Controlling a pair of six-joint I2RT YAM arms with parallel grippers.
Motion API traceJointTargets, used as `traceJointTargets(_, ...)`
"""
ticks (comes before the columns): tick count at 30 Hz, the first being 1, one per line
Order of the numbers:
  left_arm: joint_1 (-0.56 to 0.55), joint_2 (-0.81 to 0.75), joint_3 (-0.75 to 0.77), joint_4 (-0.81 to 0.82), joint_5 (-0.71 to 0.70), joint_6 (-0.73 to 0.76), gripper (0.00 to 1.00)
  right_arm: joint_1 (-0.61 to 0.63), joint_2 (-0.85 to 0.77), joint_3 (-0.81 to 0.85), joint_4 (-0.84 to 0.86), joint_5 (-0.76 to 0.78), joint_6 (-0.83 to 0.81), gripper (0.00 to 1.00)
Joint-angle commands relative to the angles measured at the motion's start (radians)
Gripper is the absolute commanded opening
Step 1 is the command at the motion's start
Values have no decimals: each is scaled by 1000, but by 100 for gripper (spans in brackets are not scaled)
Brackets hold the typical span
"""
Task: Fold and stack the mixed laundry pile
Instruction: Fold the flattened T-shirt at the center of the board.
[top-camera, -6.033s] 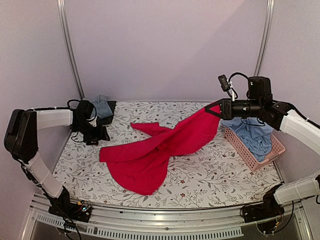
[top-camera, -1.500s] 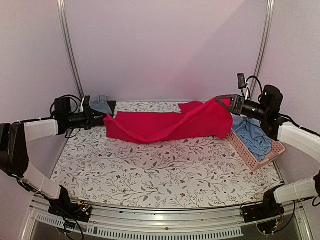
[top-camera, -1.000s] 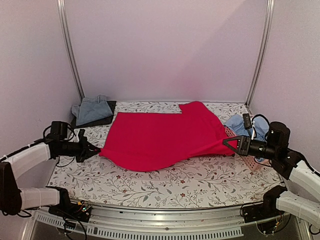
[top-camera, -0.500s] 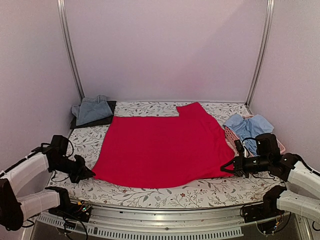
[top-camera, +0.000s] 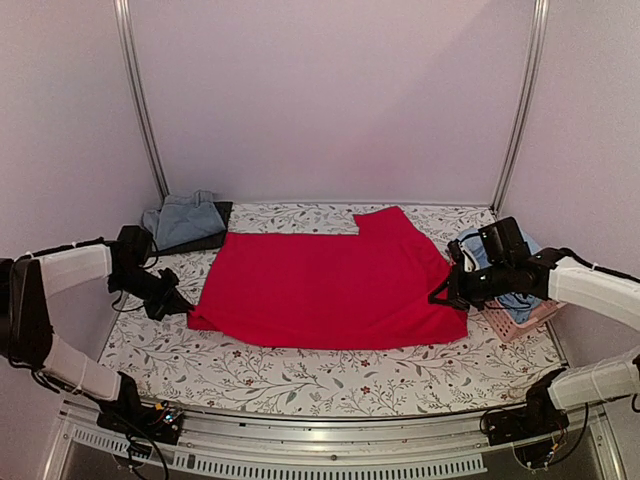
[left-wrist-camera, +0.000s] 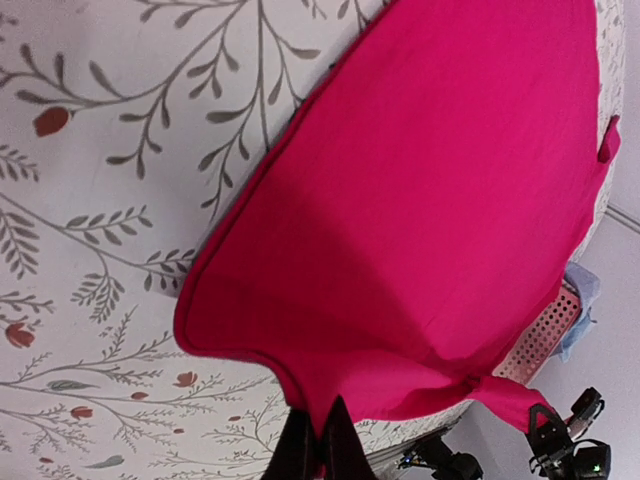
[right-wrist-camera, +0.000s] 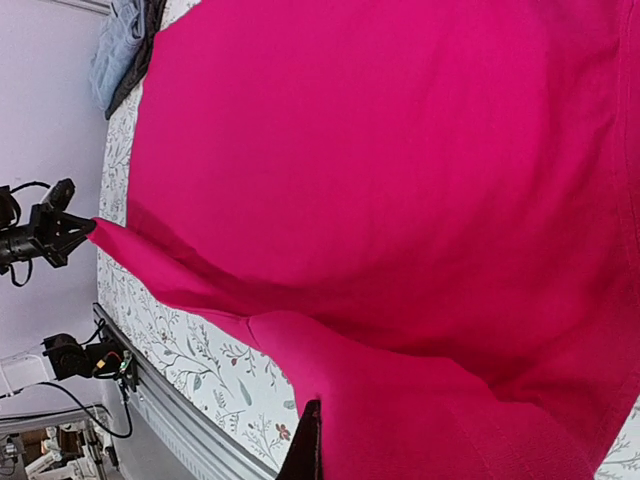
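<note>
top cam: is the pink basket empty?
No, a light blue shirt lies in the pink basket at the right, beside the spread red garment.

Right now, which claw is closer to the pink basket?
Right. The right claw grips the red garment beside the basket; the left claw grips its opposite corner, far off.

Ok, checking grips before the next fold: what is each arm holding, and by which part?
Both hold the red garment: the left gripper pinches its near-left corner, the right gripper its right-hand edge near the front corner, jaws shut on cloth.
</note>
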Motion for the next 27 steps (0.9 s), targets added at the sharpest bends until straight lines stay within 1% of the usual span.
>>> traceJointTargets(1, 0, 143, 126, 67, -10, 82, 0, -42, 172, 94, -4, 33, -160, 0)
traceJointTargets(6, -20, 310, 229, 99, -11, 116, 0, -111, 276, 150, 10, 29, -235, 0)
traceJointTargets(10, -21, 392, 248, 122, 2, 115, 0, -154, 302, 167, 40, 11, -271, 0)
traceJointTargets(15, -20, 413, 249, 120, 10, 124, 0, -158, 357, 218, 47, -13, -292, 0)
traceJointTargets(21, -44, 425, 295, 75, -6, 190, 0, -180, 371, 239, 32, 42, -304, 0)
traceJointTargets(24, -44, 441, 335, 49, -45, 203, 0, -198, 380, 252, 21, 70, -318, 0)
traceJointTargets(27, -50, 465, 367, 56, -37, 213, 4, -200, 396, 292, 33, 45, -339, 0)
